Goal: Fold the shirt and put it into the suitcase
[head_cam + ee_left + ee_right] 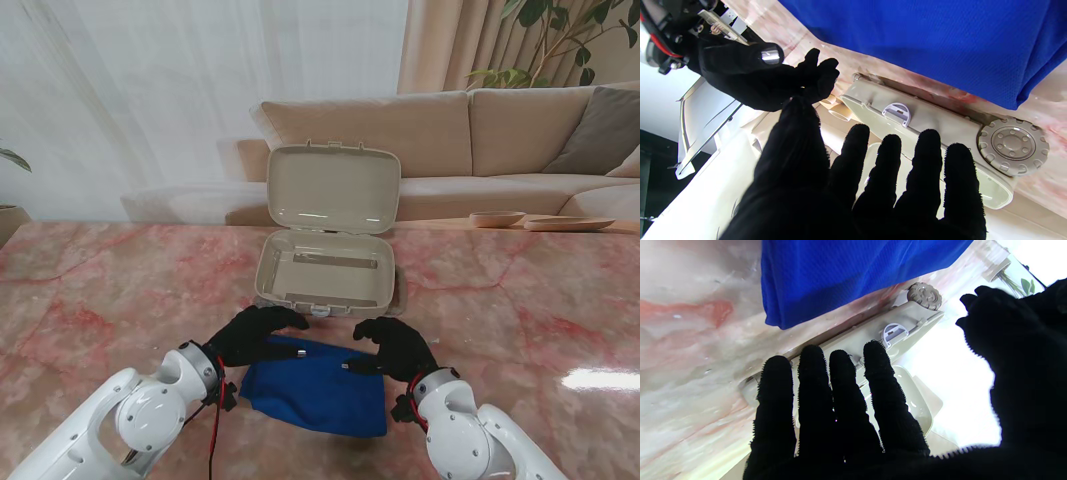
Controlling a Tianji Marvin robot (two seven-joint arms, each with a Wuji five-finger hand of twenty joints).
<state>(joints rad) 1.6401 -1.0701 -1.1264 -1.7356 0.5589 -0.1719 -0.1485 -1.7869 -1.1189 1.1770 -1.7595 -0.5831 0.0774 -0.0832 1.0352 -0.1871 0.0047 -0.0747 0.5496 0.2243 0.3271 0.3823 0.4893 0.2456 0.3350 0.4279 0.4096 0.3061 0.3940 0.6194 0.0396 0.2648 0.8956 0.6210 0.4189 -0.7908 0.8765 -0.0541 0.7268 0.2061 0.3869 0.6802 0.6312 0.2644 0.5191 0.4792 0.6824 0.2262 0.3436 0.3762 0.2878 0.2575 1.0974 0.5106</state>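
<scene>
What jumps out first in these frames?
The bright blue folded shirt lies on the pink marble table nearest to me, between the two black-gloved hands: the left hand and the right hand, both open with fingers spread. Just beyond it sits the beige plastic suitcase, lid standing open and nothing visible inside.
</scene>
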